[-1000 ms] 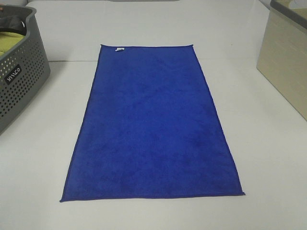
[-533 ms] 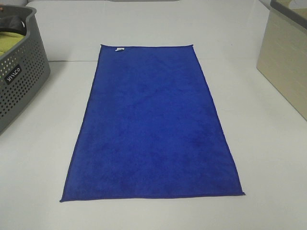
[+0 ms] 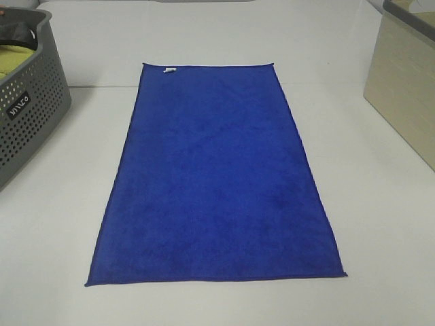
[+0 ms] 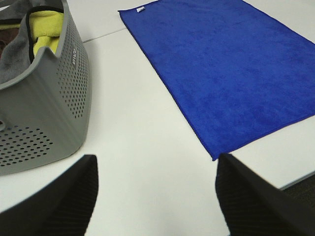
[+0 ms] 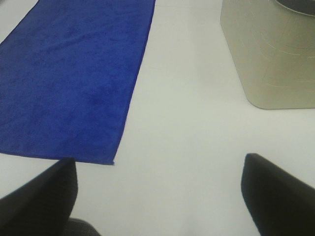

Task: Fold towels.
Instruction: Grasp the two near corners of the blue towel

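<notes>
A large rectangular royal-blue microfibre towel [image 3: 217, 176] is seen lying flat and fully spread on the white tabletop [image 3: 61, 231], with its long sides running away from the robot and its stitched edges laid straight. A small white tag [image 3: 168, 70] is shown at its far left corner. To the left of the towel, well apart from it, a grey perforated plastic basket [image 3: 30, 115] is placed, and a yellow-green cloth [image 3: 13, 62] is seen bundled inside it. At the right, a beige smooth-walled bin [image 3: 404, 95] is set on the table, likewise apart from the towel. In the left wrist view the left gripper [image 4: 156, 167] is shown with its two black fingers [image 4: 59, 201] spread wide over bare table, between the basket and the towel's near left corner; the towel is not touched by it. In the right wrist view the right gripper [image 5: 160, 162] is likewise seen parted wide, its dark fingers [image 5: 280, 191] held over bare table near the towel's near right corner, between the towel and the bin, and nothing is gripped.
</notes>
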